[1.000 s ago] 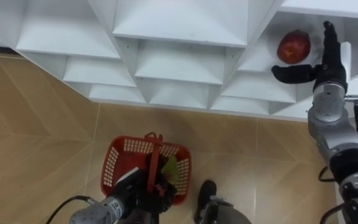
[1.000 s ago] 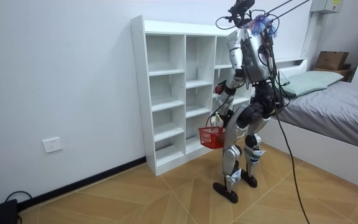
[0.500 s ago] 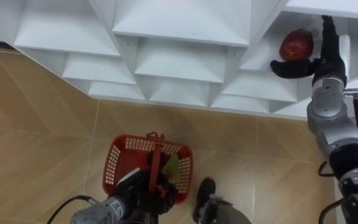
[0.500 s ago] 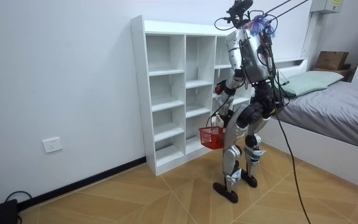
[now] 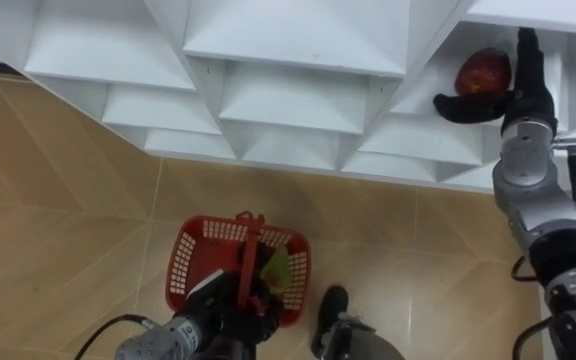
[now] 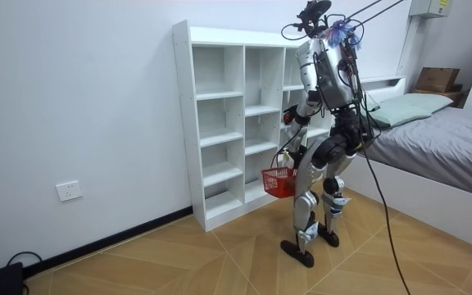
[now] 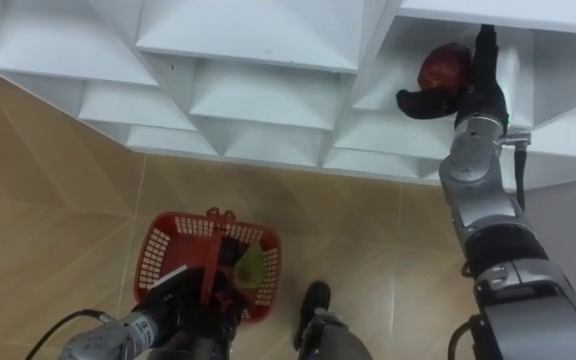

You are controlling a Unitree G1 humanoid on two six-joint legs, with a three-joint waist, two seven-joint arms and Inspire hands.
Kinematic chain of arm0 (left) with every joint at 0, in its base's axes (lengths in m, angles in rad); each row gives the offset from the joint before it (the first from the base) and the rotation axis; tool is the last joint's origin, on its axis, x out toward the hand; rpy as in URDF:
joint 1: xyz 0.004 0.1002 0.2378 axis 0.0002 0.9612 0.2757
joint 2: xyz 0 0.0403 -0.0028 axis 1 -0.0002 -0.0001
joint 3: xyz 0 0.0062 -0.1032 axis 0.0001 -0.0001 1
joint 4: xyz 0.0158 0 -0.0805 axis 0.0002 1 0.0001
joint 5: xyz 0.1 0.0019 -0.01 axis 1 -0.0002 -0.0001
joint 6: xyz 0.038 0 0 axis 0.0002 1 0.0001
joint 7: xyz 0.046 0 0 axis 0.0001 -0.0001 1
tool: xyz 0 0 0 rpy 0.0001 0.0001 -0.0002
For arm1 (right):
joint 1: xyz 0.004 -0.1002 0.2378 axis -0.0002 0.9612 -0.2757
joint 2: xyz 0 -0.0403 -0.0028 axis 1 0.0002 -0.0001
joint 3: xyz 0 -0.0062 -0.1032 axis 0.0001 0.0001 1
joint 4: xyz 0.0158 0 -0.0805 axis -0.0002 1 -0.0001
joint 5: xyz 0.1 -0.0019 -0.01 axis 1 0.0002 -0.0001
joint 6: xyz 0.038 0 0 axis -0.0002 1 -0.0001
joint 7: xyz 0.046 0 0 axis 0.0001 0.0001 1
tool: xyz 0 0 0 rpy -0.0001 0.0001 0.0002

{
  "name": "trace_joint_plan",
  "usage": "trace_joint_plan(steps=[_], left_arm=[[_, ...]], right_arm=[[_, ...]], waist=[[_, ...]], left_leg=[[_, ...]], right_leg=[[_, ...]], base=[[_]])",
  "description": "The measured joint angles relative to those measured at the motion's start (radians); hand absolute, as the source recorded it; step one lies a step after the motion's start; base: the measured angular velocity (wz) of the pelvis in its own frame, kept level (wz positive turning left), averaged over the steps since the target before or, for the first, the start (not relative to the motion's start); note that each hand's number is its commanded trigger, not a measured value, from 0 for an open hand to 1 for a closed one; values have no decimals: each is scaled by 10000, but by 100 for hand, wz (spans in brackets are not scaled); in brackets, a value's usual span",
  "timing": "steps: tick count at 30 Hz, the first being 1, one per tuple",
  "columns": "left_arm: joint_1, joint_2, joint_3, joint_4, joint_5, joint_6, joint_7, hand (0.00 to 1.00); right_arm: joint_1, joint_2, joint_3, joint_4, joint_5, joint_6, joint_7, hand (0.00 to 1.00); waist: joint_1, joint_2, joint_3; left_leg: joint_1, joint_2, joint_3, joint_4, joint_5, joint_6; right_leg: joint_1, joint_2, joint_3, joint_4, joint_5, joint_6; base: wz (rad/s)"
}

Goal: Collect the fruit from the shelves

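sitting in closet (image 5: 288, 40), red fruit (image 5: 482, 70), just beside right hand (image 5: 523, 98)

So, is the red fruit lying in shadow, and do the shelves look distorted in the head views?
Left eye view: the red fruit sits in its compartment's shade, the right hand, fingers straight, beside it; the white closet fans out into wedges. Right eye view: the red basket, hanging from the left hand, is evenly lit. Room view: the closet stands square, without glare.
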Motion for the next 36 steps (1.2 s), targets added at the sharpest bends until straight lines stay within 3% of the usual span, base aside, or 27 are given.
trace_joint_plan(steps=[1,14,36], left_arm=[[0,0,-2,0,0,2,1,100],[-83,11,-366,9,0,4,12,100],[-185,-4,-371,13,-3,-2,18,100]], right_arm=[[0,0,0,0,-1,3,0,100],[-2,-181,328,56,-404,-25,-232,100],[6,-180,438,64,-710,-98,-196,100]], waist=[[3,4,-2],[205,18,0],[213,76,43]], left_leg=[[0,0,0,0,0,0],[55,8,-6,-45,71,-32],[43,8,-8,-99,73,-32]], right_leg=[[0,0,-1,1,0,0],[2,16,1,-17,31,-46],[2,14,-61,-55,34,-44]], base=[[0],[0],[0]])
